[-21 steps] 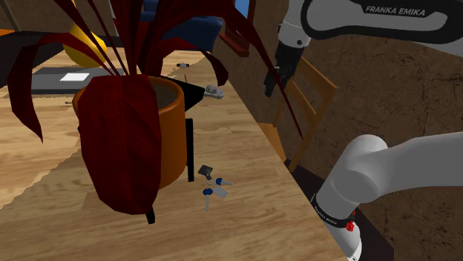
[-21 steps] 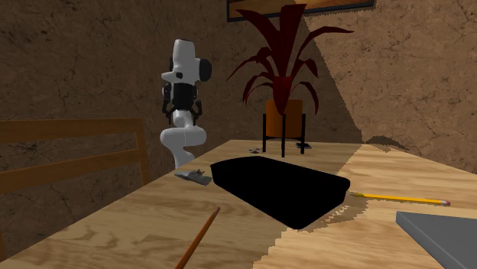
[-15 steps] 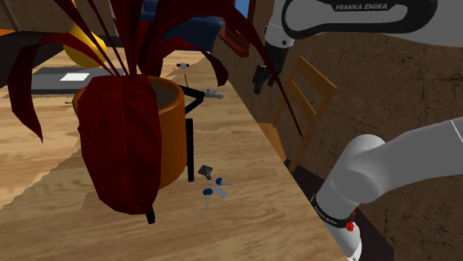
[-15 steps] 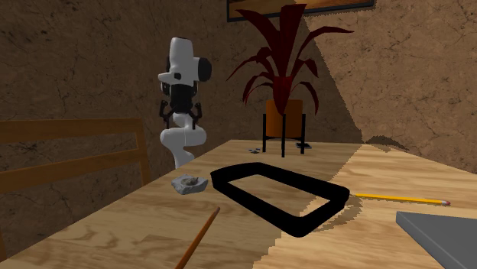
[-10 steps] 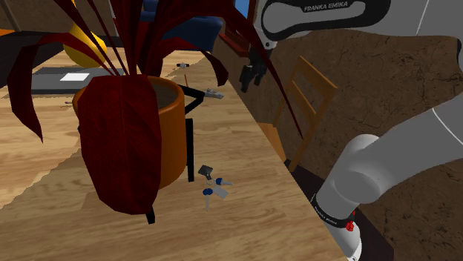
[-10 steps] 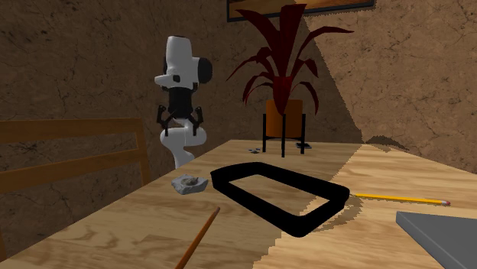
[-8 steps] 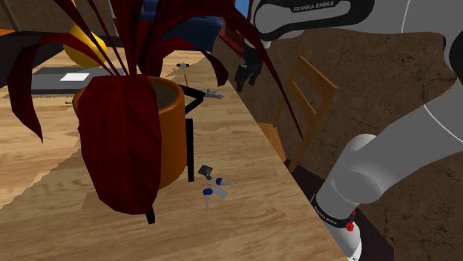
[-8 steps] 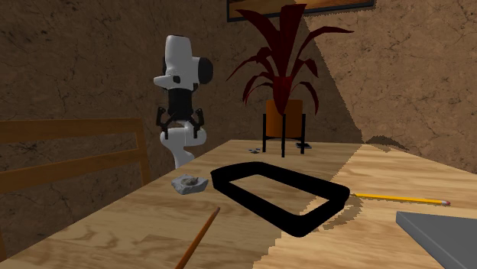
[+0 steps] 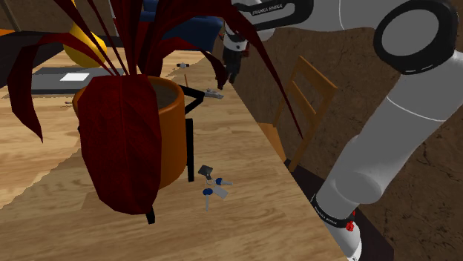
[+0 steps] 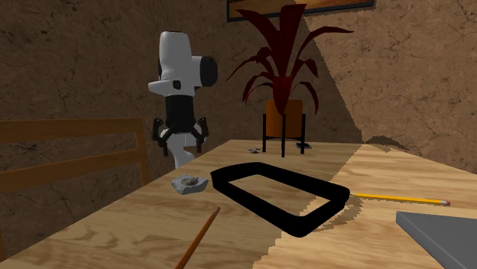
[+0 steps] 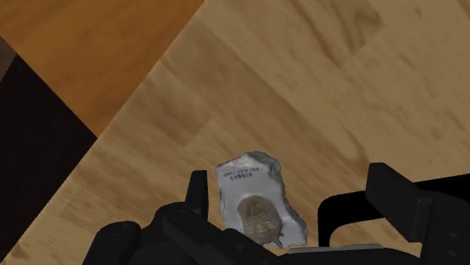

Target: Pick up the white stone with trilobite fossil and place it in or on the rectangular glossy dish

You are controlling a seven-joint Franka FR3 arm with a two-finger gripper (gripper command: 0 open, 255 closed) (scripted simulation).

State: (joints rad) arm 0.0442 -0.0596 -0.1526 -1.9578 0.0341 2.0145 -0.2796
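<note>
Gripper (image 10: 182, 149) above the stone (image 11: 252, 199) on the wooden table (image 10: 115, 229).
Its fingers stand apart, untouching; the grey-white stone lies near the black dish (image 10: 302, 226).

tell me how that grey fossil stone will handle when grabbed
The stone looks rigid, so it probably won't flex. It lies flat and irregular, so rolling seems unlikely. Its uneven edges could let it twist in the gripper.

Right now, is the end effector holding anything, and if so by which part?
Nothing is held: the open end effector hovers above the stone lying on the table.
</note>
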